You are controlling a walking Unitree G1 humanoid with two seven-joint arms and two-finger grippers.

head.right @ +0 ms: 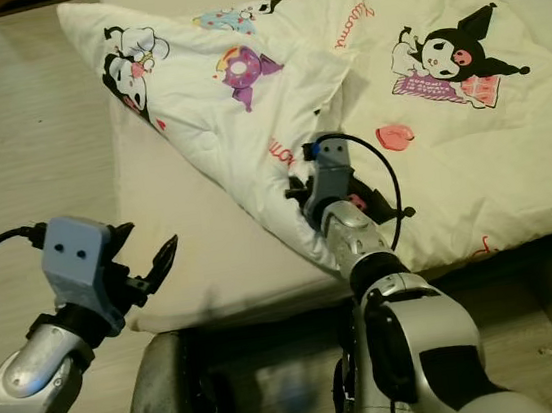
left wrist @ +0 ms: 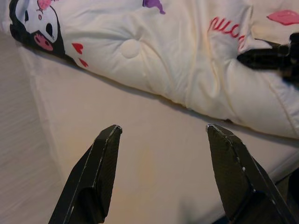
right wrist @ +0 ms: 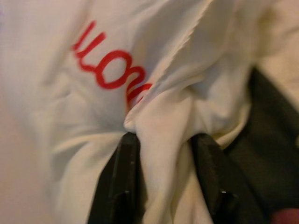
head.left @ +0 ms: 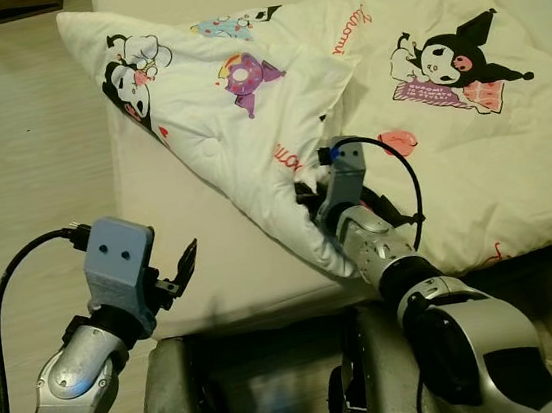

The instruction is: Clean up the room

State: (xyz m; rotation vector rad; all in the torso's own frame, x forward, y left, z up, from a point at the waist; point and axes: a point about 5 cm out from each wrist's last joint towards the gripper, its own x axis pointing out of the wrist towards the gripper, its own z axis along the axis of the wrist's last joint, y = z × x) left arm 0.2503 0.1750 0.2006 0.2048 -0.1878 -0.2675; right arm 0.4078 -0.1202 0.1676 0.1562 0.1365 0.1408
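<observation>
Right claw (right wrist: 161, 154) pinches quilt (right wrist: 154, 84); left claw (left wrist: 161, 140) gapes.

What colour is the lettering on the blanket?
Red, on the cream blanket; clearest in the right wrist view.

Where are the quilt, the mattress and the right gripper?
quilt (head.left: 250, 159): left eye view, on its folded-over white flap.
mattress (head.left: 214, 275): left eye view, bare top near the front edge.
right gripper (right wrist: 163, 144): right wrist view, between fingertips pinching a quilt fold.

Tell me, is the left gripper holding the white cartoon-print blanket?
No, the left gripper hangs open over the bare cream mattress, apart from the white cartoon-print blanket.
</observation>
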